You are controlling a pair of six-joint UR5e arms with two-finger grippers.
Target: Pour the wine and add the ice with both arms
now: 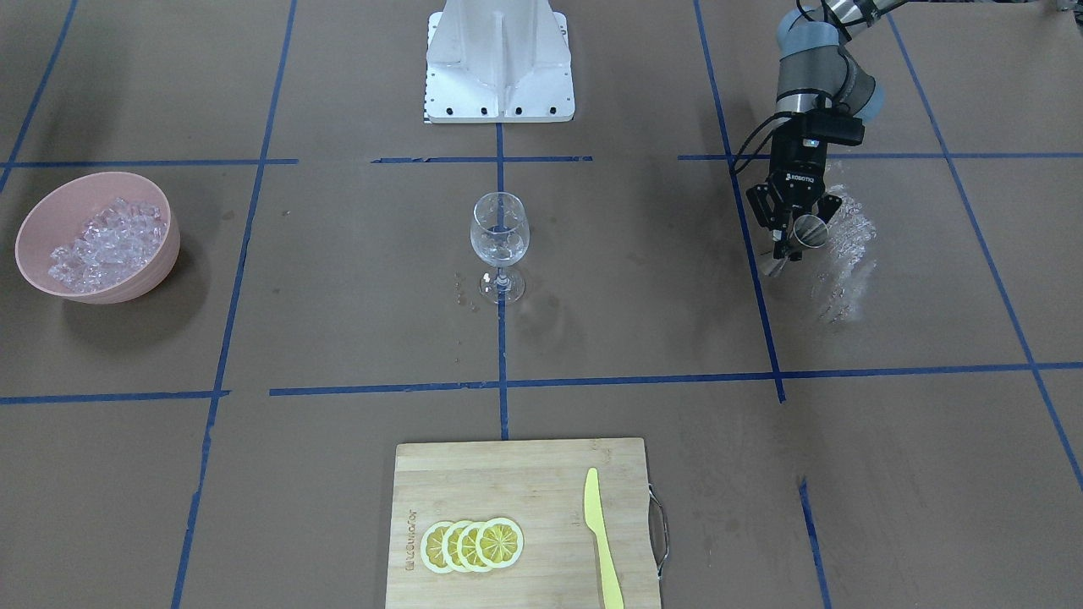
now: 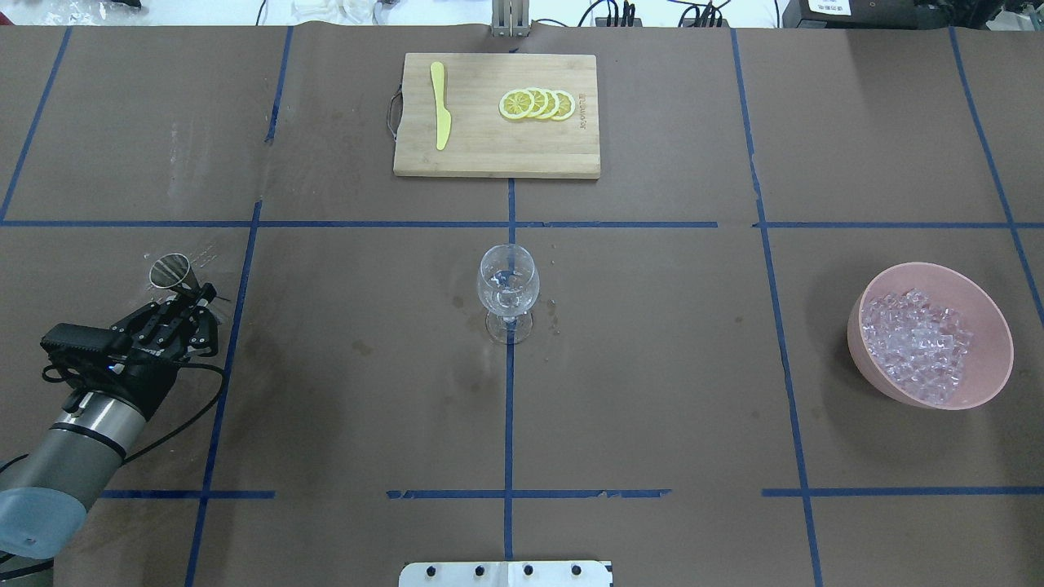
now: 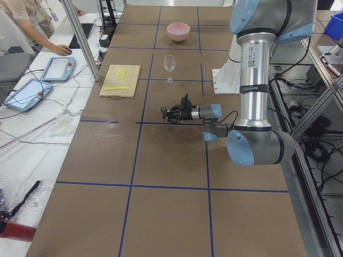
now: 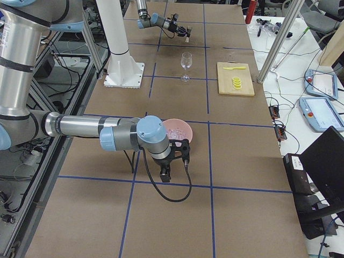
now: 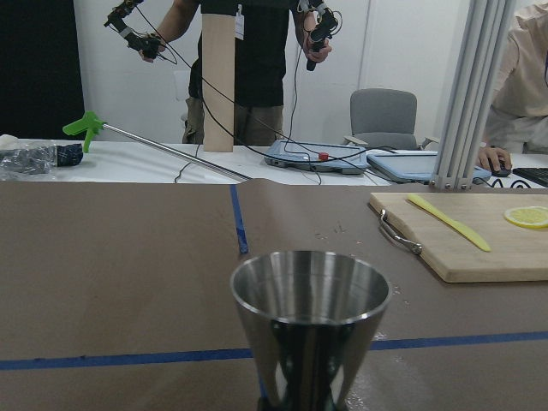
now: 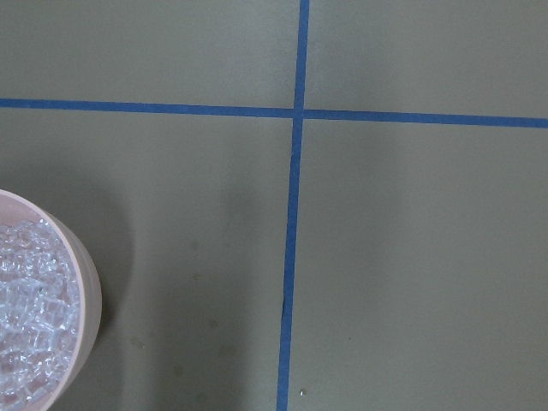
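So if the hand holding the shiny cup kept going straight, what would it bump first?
Probably nothing: the left gripper points level over bare table, metal cup leading, and passes beside the cutting board. Depth is unclear.

One wine glass [image 1: 499,241] is standing on the table. One pink bowl [image 1: 156,271] is sitting there as well, holding ice cubes [image 1: 106,241] that are lying too many and too jumbled to count. One bamboo cutting board [image 1: 508,474] is carrying four overlapping lemon slices [image 1: 472,545] and one yellow plastic knife [image 1: 599,533]. One steel measuring cup [image 5: 310,317] is showing. Two robot arms are reaching over the table, the left arm [image 1: 816,76] and the right arm [image 4: 91,129], and one white base [image 1: 499,68] is standing at its edge.
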